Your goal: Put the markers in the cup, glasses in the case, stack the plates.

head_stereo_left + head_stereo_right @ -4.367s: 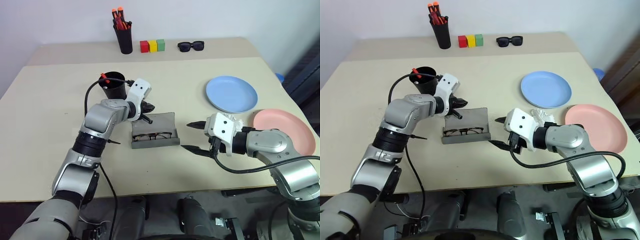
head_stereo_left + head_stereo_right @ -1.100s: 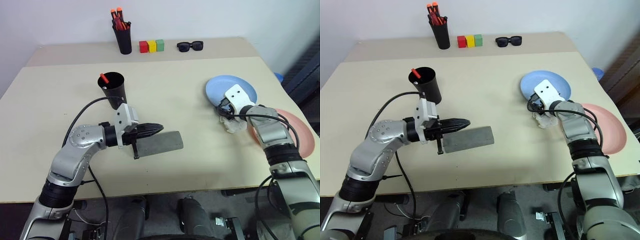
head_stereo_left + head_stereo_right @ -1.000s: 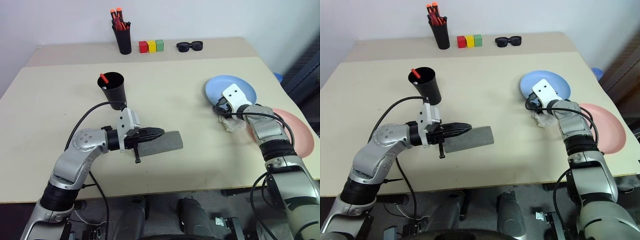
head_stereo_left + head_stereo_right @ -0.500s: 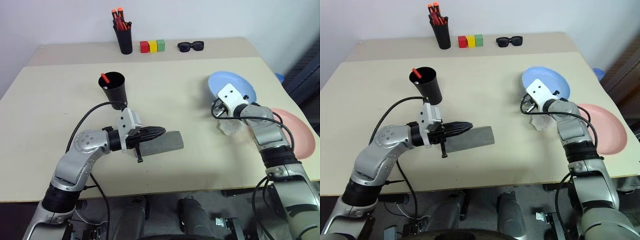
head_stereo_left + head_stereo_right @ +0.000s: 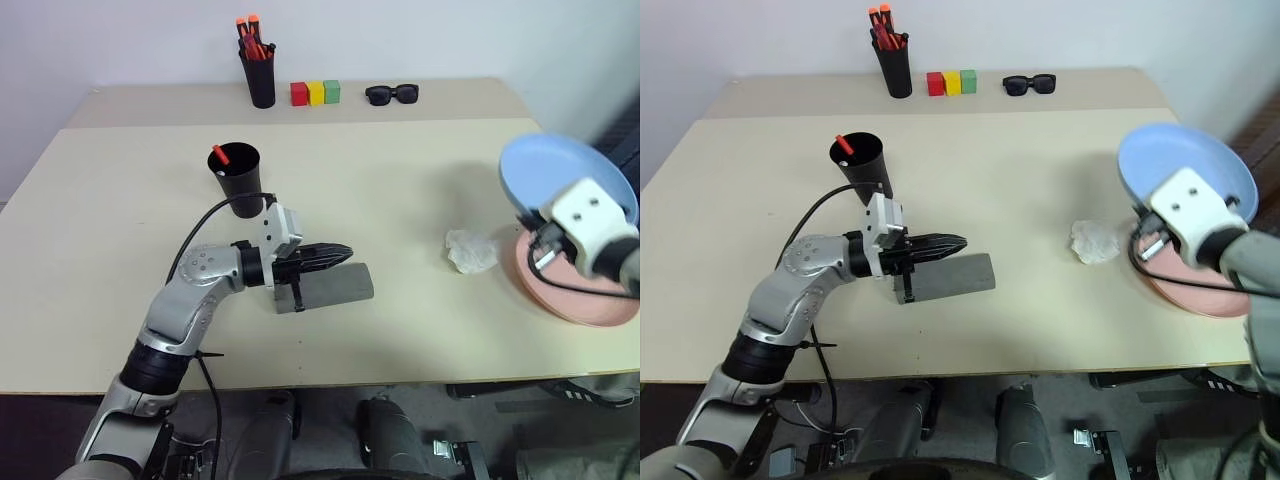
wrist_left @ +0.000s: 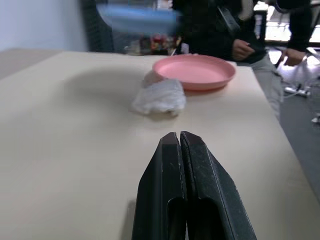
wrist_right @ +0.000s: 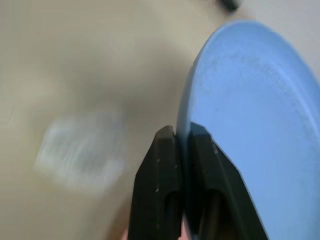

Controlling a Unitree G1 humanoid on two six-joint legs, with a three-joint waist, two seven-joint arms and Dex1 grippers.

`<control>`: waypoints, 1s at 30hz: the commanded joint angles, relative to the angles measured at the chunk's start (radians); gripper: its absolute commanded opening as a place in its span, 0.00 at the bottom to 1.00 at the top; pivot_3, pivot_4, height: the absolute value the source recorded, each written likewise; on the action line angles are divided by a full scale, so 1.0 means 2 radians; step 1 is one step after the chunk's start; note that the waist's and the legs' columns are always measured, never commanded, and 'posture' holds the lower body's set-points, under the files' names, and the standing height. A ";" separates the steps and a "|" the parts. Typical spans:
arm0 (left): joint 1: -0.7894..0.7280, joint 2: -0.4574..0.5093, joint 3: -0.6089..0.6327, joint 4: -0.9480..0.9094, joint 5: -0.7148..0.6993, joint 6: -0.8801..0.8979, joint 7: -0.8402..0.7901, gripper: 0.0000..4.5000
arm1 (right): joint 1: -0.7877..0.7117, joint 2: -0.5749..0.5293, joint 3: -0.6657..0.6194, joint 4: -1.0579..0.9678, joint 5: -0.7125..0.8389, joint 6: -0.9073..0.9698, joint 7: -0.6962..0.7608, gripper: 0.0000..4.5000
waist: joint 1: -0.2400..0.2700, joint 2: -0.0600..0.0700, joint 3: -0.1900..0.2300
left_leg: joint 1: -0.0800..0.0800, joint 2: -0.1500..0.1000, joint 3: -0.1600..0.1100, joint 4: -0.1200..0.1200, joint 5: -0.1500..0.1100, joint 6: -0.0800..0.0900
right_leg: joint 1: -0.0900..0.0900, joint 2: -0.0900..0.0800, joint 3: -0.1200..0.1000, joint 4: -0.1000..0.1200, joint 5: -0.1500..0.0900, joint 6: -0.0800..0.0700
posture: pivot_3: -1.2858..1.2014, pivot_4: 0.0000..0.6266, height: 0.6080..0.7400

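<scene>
Case (image 5: 335, 287) lay closed at frame centre under clenched, empty left gripper (image 5: 340, 254). Right gripper (image 7: 182, 135) pinched blue plate (image 5: 565, 185) above pink plate (image 5: 570, 295); stacking remained.

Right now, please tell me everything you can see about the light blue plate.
The light blue plate is round and shallow with a low raised rim, and looks like smooth matte plastic. It is off the table, tilted, and held at its rim by the right gripper, whose two black fingers are shut on the edge. It hangs above the pink plate, which lies flat near the table's right edge. Nothing lies on it, and I cannot see any mark or crack on it.
</scene>
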 commanded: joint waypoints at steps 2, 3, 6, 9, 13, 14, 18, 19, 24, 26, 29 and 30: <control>-0.017 -0.016 -0.012 0.009 0.003 -0.023 -0.015 0.00 | 0.063 0.008 -0.032 0.002 -0.036 0.002 -0.037 0.02 | -0.003 0.000 0.000 | 0.000 0.000 0.000 0.001 0.000 0.000 | 0.000 0.000 0.000 0.000 0.000 0.000 | 0.52 0.24 1.00; -0.017 -0.017 -0.013 0.007 0.000 -0.022 -0.017 0.00 | 0.068 0.007 -0.029 0.009 -0.041 0.003 -0.043 0.02 | -0.004 0.001 0.000 | 0.000 0.000 0.001 0.001 0.000 0.000 | 0.000 0.000 0.001 0.000 0.000 0.000 | 0.52 0.24 1.00; -0.010 -0.015 -0.018 -0.010 -0.008 -0.010 -0.027 0.00 | 0.069 0.009 -0.026 0.021 -0.031 0.016 -0.045 0.02 | -0.006 0.001 0.000 | 0.001 0.000 0.002 0.001 0.000 0.000 | 0.000 0.000 0.001 0.000 0.000 0.000 | 0.52 0.24 1.00; -0.003 -0.015 -0.021 -0.017 -0.002 -0.011 -0.026 0.00 | 0.070 0.004 -0.022 0.026 -0.021 0.020 -0.035 0.02 | -0.004 0.001 0.000 | 0.001 0.001 0.002 0.000 0.000 0.001 | 0.000 0.000 0.001 0.000 0.000 0.000 | 0.52 0.24 1.00; 0.005 -0.015 -0.022 -0.028 0.003 -0.007 -0.018 0.00 | 0.058 0.001 -0.017 0.036 -0.008 0.026 -0.030 0.33 | -0.001 0.001 0.000 | 0.000 0.000 0.002 0.001 0.000 0.001 | 0.000 0.000 0.001 0.000 0.000 0.000 | 0.52 0.24 1.00; 0.006 -0.014 -0.022 -0.030 0.002 -0.005 -0.016 0.00 | 0.057 0.000 -0.016 0.037 -0.006 0.026 -0.028 0.45 | 0.000 0.001 0.000 | 0.000 0.000 0.002 0.001 0.000 0.001 | 0.000 0.000 0.001 0.000 0.000 0.000 | 0.52 0.24 1.00; 0.009 -0.012 -0.021 -0.036 -0.001 0.001 -0.013 0.00 | 0.064 -0.008 -0.017 0.037 -0.002 0.024 -0.017 0.91 | 0.000 0.001 0.000 | 0.000 0.000 0.002 0.001 0.000 0.001 | 0.000 0.000 0.001 0.000 0.000 0.000 | 0.52 0.24 1.00; 0.009 -0.012 -0.021 -0.036 -0.001 0.001 -0.013 0.00 | 0.065 -0.007 -0.019 0.036 0.001 0.019 -0.015 0.99 | 0.000 0.001 0.000 | 0.000 0.000 0.002 0.001 0.000 0.001 | 0.000 0.000 0.001 -0.001 0.000 0.000 | 0.52 0.24 1.00; 0.007 -0.011 -0.018 -0.031 0.000 -0.001 -0.012 0.00 | 0.040 0.019 -0.021 0.014 0.038 -0.003 -0.014 0.99 | -0.002 0.001 0.000 | 0.000 0.001 0.002 0.001 0.000 0.001 | 0.001 0.000 0.001 -0.001 0.000 0.000 | 0.52 0.24 1.00; 0.006 -0.011 -0.018 -0.028 0.002 -0.003 -0.011 0.00 | 0.036 0.029 -0.008 0.005 0.049 -0.012 -0.013 0.99 | -0.001 0.001 0.000 | 0.000 0.001 0.002 0.001 0.000 0.001 | 0.001 0.000 0.001 -0.001 0.000 0.000 | 0.52 0.24 1.00; 0.004 -0.008 -0.012 -0.030 0.002 0.000 -0.005 0.00 | 0.013 0.054 0.040 0.020 0.042 -0.029 -0.036 0.99 | -0.001 0.000 0.000 | 0.000 0.001 0.002 0.001 0.000 0.001 | 0.001 0.000 0.001 -0.001 0.000 0.000 | 0.52 0.24 1.00; 0.006 -0.006 -0.010 -0.034 0.002 0.001 -0.003 0.00 | 0.003 0.062 0.059 0.029 0.034 -0.035 -0.046 0.99 | -0.002 0.000 0.000 | 0.001 0.001 0.002 0.001 0.000 0.001 | 0.001 0.000 0.001 -0.001 0.000 0.000 | 0.52 0.24 1.00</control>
